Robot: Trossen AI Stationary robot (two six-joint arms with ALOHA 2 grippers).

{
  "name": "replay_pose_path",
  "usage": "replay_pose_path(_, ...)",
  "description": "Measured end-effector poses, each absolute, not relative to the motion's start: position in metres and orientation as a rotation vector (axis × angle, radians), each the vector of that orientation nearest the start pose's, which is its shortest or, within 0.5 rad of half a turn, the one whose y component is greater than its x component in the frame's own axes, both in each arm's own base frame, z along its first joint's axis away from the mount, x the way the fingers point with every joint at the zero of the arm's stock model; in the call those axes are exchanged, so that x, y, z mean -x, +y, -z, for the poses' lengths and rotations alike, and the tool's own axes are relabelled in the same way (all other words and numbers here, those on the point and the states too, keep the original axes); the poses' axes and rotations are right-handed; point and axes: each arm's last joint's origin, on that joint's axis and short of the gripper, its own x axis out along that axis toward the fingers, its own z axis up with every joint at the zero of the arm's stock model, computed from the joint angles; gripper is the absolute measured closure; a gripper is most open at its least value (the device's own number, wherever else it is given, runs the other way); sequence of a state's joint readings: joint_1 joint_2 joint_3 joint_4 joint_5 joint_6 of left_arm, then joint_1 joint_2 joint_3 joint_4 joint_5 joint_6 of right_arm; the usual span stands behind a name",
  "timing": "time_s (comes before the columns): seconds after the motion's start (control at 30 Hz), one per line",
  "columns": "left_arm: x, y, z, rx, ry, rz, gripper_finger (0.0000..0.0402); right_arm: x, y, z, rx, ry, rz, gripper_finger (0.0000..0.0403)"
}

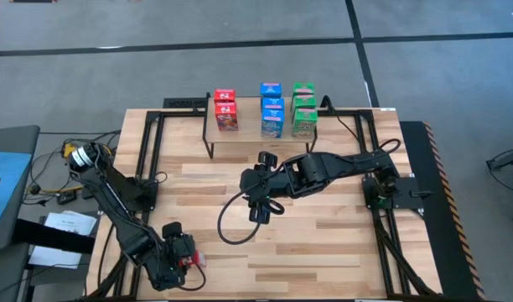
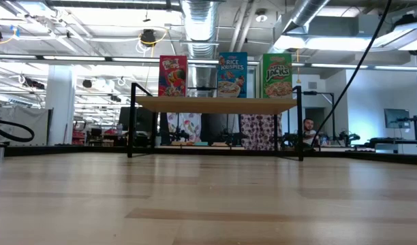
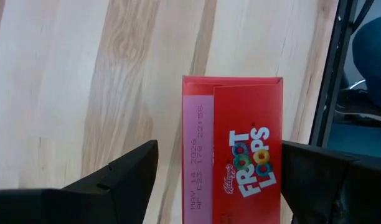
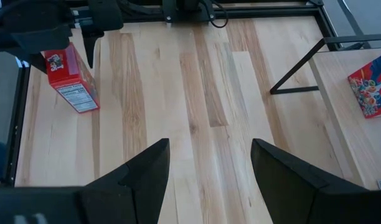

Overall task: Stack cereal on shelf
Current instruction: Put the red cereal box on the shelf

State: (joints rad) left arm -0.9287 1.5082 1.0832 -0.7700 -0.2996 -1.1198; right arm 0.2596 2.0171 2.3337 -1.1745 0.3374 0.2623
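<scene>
I have the left gripper [image 1: 188, 258] low at the near left corner of the table [image 1: 323, 243], fingers spread wide on either side of a red box [image 3: 234, 149], the last one off the shelf [image 1: 248, 134]. In the left wrist view the box sits between my fingers with a clear gap on the left side only, so nothing is clamped yet. The right wrist view shows it standing upright on the wood under that arm.

It is a small cardboard carton, so I judge it light and fairly stiff along its edges, but the broad printed faces will likely dent if I squeeze hard. The print looks glossy, so a loose grip could slip. I would close across the narrow width, near mid-height, with gentle force, and keep it upright on the lift.

The shelf already carries two red boxes [image 1: 225, 111], three blue [image 1: 272, 109] and three green [image 1: 303, 107], in three rows. The open spot is in the red row.

The right gripper [image 1: 261, 193] hovers mid-table in front of the shelf, fingers apart, holding nothing.
</scene>
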Motion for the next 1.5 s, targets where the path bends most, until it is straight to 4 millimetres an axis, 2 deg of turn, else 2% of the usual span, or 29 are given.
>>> replay_pose_path(0.17,-0.178,-0.224,-0.232,0.3,1.118,-0.05,0.0127,-0.399,0.096,-0.403,0.005,0.801,0.179,0.0152)
replay_pose_path(0.57,-0.178,-0.224,-0.232,0.269,1.124,-0.024,0.0209,-0.399,0.096,-0.403,0.005,0.801,0.179,0.0152)
replay_pose_path(0.8,-0.178,-0.225,-0.235,0.256,1.131,-0.004,0.0223,-0.399,0.096,-0.403,0.006,0.801,0.179,0.0152)
replay_pose_path(0.93,-0.185,-0.228,-0.251,0.246,1.104,0.046,0.0222,-0.399,0.095,-0.403,0.007,0.801,0.18,0.0152)
replay_pose_path(1.13,-0.194,-0.222,-0.284,0.17,1.091,0.056,0.0221,-0.401,0.089,-0.403,0.001,0.802,0.195,0.0152)
replay_pose_path(1.3,-0.201,-0.203,-0.313,0.045,1.101,0.008,0.0221,-0.402,0.083,-0.403,-0.026,0.81,0.175,0.0152)
replay_pose_path(1.5,-0.214,-0.168,-0.35,-0.116,1.1,-0.075,0.0221,-0.401,0.074,-0.401,-0.07,0.857,0.121,0.0152)
